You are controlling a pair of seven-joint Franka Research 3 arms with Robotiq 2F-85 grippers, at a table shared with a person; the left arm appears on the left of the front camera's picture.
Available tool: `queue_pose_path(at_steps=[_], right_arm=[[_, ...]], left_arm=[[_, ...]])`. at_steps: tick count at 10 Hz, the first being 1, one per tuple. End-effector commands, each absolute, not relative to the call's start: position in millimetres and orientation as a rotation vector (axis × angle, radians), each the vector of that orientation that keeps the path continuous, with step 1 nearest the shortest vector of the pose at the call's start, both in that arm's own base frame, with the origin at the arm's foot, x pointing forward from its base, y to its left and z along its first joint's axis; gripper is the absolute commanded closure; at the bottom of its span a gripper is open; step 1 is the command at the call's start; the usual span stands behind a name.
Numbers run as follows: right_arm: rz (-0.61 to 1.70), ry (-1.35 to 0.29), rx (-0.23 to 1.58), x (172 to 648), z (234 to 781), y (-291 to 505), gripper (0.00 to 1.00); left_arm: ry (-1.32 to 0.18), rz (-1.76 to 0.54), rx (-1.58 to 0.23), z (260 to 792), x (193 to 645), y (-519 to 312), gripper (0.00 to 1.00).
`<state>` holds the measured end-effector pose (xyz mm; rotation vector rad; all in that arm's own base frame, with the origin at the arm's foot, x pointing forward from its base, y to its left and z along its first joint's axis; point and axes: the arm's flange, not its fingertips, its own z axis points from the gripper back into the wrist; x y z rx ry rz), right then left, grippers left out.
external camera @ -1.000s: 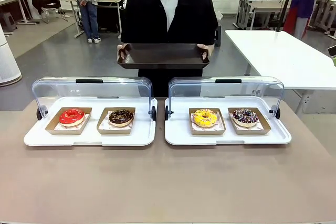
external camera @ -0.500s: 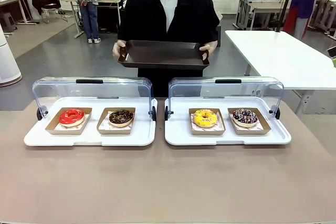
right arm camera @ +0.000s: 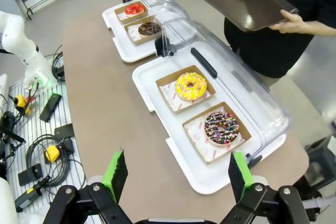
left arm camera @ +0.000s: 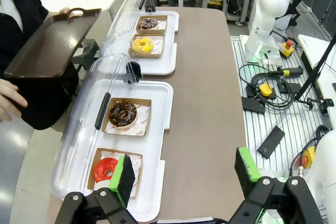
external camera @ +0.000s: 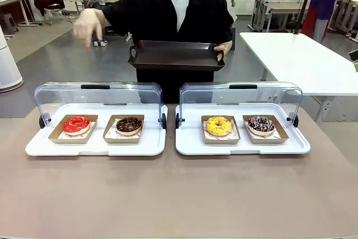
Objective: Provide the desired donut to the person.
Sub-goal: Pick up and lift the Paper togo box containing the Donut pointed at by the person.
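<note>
The brown table [external camera: 179, 194] takes up the lower half of the front view. At its 12 o'clock edge stands the person [external camera: 168, 15] in a black top. The person's one hand [external camera: 225, 48] holds a dark tray [external camera: 176, 55] level at chest height. The other hand [external camera: 88, 24] is raised at 10 o'clock of that tray, fingers hanging down, blurred.

2 white trays sit side by side across the table's far half: the left white tray [external camera: 95, 148] at 11 o'clock and the right white tray [external camera: 240, 148] at 1 o'clock. Each has a clear lid [external camera: 98, 96] swung up at its 12 o'clock side.

Each white tray carries 2 donuts, every one in its own cardboard boat [external camera: 72, 135]. The left tray has the red donut [external camera: 76, 124] at 9 o'clock and the chocolate donut [external camera: 129, 124] at 3 o'clock. The right tray has the yellow donut [external camera: 218, 125] at 9 o'clock and the sprinkled donut [external camera: 261, 123] at 3 o'clock.

In its wrist view the left gripper [left arm camera: 186, 167] hangs high above the table near the red donut, green pads wide apart, holding nothing. The right gripper [right arm camera: 177, 174] hangs high near the sprinkled donut, pads likewise spread and bare.
</note>
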<state>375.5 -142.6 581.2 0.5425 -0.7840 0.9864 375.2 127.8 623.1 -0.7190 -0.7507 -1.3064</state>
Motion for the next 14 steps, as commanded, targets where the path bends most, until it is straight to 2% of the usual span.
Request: queue_pose_path(at_steps=[1,14], right_arm=[[0.999,-0.806,0.560,378.2,580.6,-143.7,0.00],[0.999,-0.806,0.560,378.2,580.6,-143.7,0.00]], left_arm=[[-0.758,-1.311,-0.722,624.7,374.9,128.4,0.00],[-0.751,-1.306,-0.718,623.1,375.1,128.1,0.00]])
